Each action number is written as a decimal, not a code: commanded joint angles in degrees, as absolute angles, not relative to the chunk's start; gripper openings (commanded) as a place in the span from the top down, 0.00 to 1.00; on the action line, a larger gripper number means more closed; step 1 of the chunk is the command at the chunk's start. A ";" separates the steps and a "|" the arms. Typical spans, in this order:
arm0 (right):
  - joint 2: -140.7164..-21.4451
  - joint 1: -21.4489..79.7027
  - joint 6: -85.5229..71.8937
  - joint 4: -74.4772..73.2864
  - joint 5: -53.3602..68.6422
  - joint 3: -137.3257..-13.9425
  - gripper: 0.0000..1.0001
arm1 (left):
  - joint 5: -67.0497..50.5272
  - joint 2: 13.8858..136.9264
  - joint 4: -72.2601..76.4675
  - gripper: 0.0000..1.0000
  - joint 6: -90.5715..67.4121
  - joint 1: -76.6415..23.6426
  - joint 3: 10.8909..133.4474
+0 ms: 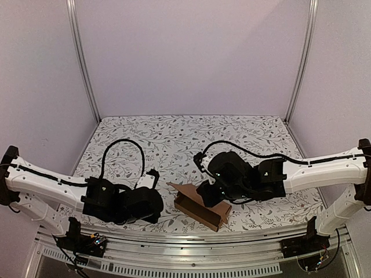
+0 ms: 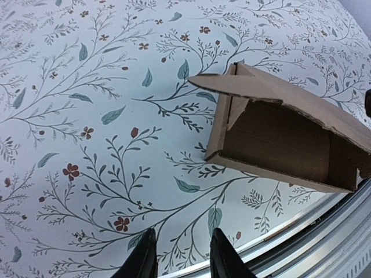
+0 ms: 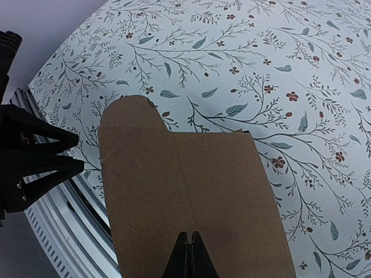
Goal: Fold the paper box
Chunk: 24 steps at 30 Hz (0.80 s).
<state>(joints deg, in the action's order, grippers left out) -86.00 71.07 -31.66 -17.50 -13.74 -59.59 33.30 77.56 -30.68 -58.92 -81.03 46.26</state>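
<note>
Paper box (image 1: 200, 209): plain brown cardboard with no print, partly folded into a long low shape.
Box, position: it lies on the worktop (image 1: 174, 139) close to the near edge, between the two arms, a little turned so that one end points to the right arm.
Box, left wrist view: the paper box (image 2: 278, 145) shows a dark open inside, with side walls standing up. A top panel leans over it, with a pointed corner reaching out to the left. The edge of this panel looks uneven.
Box, right wrist view: the paper box (image 3: 185, 191) shows a wide flat panel with faint fold lines and a rounded tab at its upper left corner.
Right gripper (image 3: 190, 249): the two fingers are pressed together, and their tips are over the flat panel. Whether they press on it I cannot tell.
Left gripper (image 2: 181, 255): the fingers stand apart with nothing between them, above the bare worktop, well apart from the box.
Worktop, surface: pale cloth with a pattern of twigs, leaves and small red flowers.
Metal rail (image 1: 203, 238): it runs along the near edge, just beside the box.
</note>
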 commanded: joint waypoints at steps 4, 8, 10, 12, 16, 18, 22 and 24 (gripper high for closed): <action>-92.21 72.97 -36.12 -13.28 -11.74 -55.65 1.00 | 34.35 72.67 -36.35 0.72 -60.07 -82.03 45.11; -95.66 73.66 -37.14 -12.29 -12.29 -54.48 1.00 | 35.16 70.91 -38.17 0.73 -60.79 -82.00 44.30; -96.87 73.82 -37.55 -12.18 -12.58 -54.19 1.00 | 35.60 70.14 -38.97 0.73 -61.11 -82.02 44.09; -97.89 74.13 -37.62 -12.17 -13.19 -53.99 1.00 | 36.13 69.45 -39.71 0.73 -61.17 -82.00 43.88; -98.50 74.26 -37.97 -12.17 -13.82 -53.79 1.00 | 36.85 68.74 -39.83 0.71 -60.53 -82.00 43.96; -98.52 74.27 -37.89 -12.19 -14.20 -53.87 1.00 | 37.15 69.00 -39.23 0.70 -58.87 -81.93 44.75; -98.61 74.27 -37.71 -12.61 -14.39 -54.02 1.00 | 36.72 71.19 -36.31 0.64 -53.36 -81.78 47.23; -98.40 74.24 -37.62 -12.81 -14.41 -53.99 1.00 | 35.93 72.74 -33.80 0.62 -50.12 -81.13 48.32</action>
